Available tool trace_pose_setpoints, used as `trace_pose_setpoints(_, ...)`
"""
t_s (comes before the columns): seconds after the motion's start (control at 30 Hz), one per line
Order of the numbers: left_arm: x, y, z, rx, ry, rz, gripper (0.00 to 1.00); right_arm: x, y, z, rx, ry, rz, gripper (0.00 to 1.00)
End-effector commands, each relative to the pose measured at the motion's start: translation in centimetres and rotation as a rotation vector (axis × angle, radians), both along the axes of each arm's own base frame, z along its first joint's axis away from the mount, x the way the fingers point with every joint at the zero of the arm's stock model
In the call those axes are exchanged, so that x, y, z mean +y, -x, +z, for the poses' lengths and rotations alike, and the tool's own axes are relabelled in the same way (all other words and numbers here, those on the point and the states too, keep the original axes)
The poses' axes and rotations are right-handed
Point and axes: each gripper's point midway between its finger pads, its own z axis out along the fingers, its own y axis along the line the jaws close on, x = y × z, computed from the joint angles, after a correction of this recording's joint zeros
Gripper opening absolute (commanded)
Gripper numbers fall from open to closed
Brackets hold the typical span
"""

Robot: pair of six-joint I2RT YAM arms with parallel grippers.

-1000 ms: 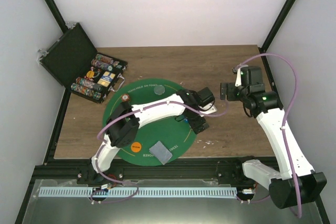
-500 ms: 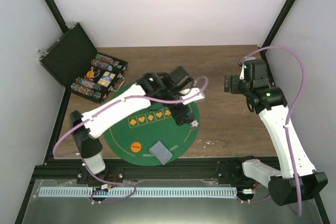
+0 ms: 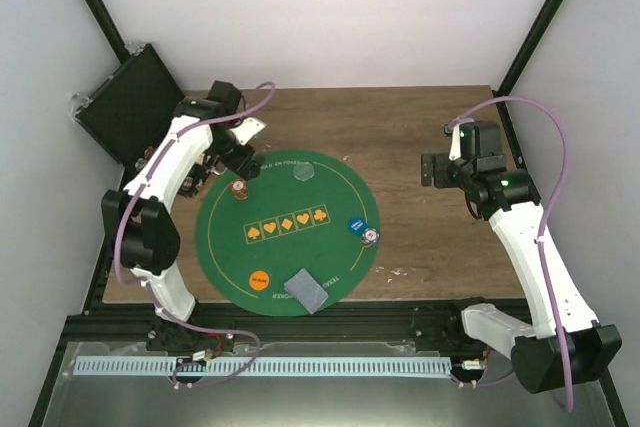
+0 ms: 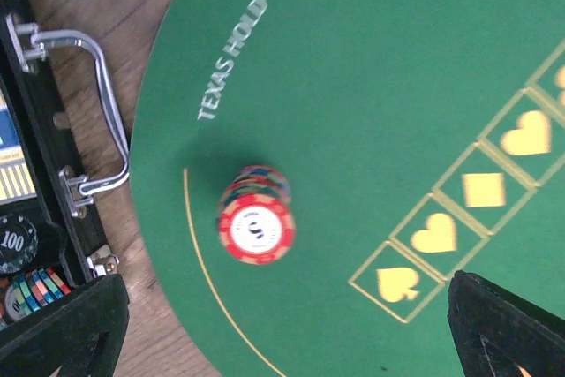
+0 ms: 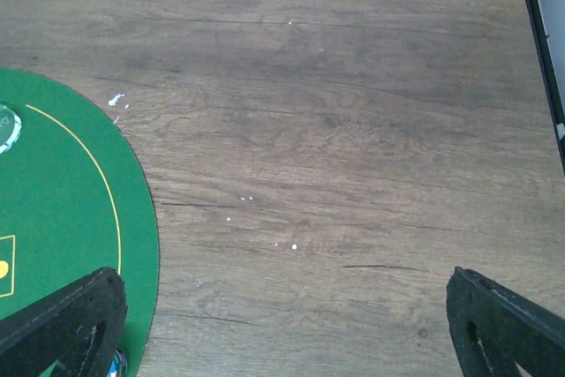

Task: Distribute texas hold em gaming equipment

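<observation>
Jaws spread and empty like the right gripper's [image 5: 282, 328], the left gripper [image 4: 282, 333] is hovering near the short chip stack [image 4: 256, 225], where an off-centre descent would be risking toppling it.

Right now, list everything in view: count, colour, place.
mat: one, green, round, mid-table
chip stack: one, red-and-white top, mat's left edge
clear-grey disc: one, mat's far side
blue disc: one, mat's right side
white disc: one, beside the blue one
orange disc: one, mat's near left
card pile: one, grey-blue, mat's near edge
case: one, black, open, far-left corner
table: one, brown wood
left gripper: open, above chip stack
right gripper: open, over bare wood
</observation>
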Motion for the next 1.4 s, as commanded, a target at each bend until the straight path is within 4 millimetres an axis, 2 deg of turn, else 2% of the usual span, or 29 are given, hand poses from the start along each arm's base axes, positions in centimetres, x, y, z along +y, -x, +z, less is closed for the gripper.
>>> trace_pose_setpoints(0.0, 1.6, -1.5, -3.9, 0.01, -0.047, -0.015, 0.99, 0.0, -0.1, 1.3, -0.05, 0.0, 0.018, 1.0)
trace_pose_setpoints(0.13, 3.3, -2.5, -6.5, 0.002, -0.102, 0.019, 0.99, 0.0, -0.1, 1.4, -0.055, 0.0, 0.022, 1.0)
trace_pose_setpoints(0.23, 4.5, -3.7, -7.3, -0.02, -0.117, 0.057, 1.0, 0.1, 0.0, 1.3, -0.057, -0.003, 0.029, 1.0)
trace_pose_setpoints(0.53, 3.4, -1.3, -12.0, 0.099, -0.059, -0.003, 1.0, 0.2, 0.1, 1.3, -0.064, -0.002, 0.032, 1.0)
trace_pose_setpoints(0.7, 2.9, -1.0, -12.9, 0.118, -0.031, -0.014, 0.99, 0.2, 0.1, 1.2, -0.057, -0.002, 0.035, 1.0)
trace_pose_setpoints(0.8, 3.6, -1.2, -14.0, 0.109, -0.075, -0.014, 0.93, 0.2, 0.1, 1.2, -0.06, -0.002, 0.036, 1.0)
trace_pose_setpoints(1.0, 3.7, -1.1, -16.0, 0.13, -0.08, -0.012, 0.73, 0.3, 0.1, 1.4, -0.066, -0.005, 0.04, 1.0)
trace_pose_setpoints(1.23, 4.0, -0.3, -16.9, 0.153, -0.098, -0.025, 0.67, 0.2, 0.5, 1.7, -0.082, -0.004, 0.045, 1.0)
trace_pose_setpoints(1.37, 3.9, -0.2, -17.4, 0.154, -0.096, -0.028, 0.56, 0.2, 0.6, 1.6, -0.084, -0.004, 0.044, 1.0)
